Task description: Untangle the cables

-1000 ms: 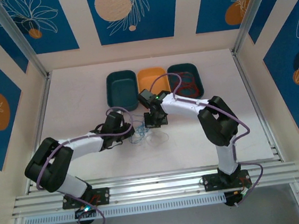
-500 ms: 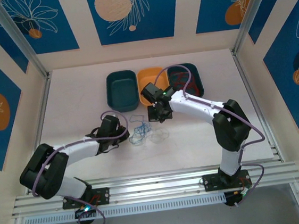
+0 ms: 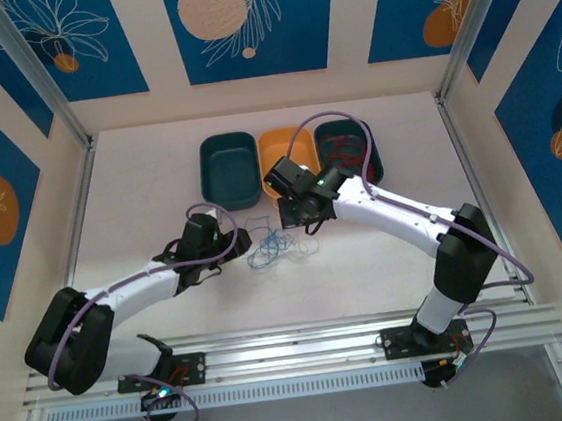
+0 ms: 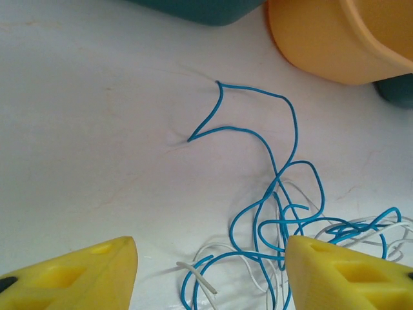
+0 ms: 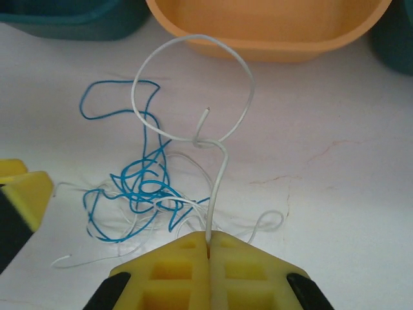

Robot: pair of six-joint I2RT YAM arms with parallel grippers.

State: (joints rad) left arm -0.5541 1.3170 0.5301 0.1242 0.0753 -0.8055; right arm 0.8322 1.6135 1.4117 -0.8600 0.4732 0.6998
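Observation:
A tangle of blue cables [image 4: 284, 216] and thin white cables [image 4: 197, 276] lies on the white table, in front of the trays. My left gripper [image 4: 210, 248] is open just left of the tangle [image 3: 270, 247], with cable ends lying between its yellow fingers [image 4: 77, 274] and nothing gripped. My right gripper [image 5: 210, 240] is shut on a white cable [image 5: 216, 187] that rises from the blue tangle [image 5: 139, 187] and curls into a loop near the orange tray [image 5: 271, 32]. In the top view the right gripper [image 3: 301, 211] hangs above the pile's far right and the left gripper [image 3: 239, 243] sits beside it.
Three trays stand in a row behind the pile: a dark teal one [image 3: 230, 171], an orange one [image 3: 276, 143] and a teal one [image 3: 370, 146] holding red cables [image 3: 340, 151]. An aluminium rail [image 3: 295, 345] runs along the near table edge.
My left gripper has opened and shifted beside the tangle. My right arm has stretched out, drawing the white cable up and away from the pile, toward the orange tray.

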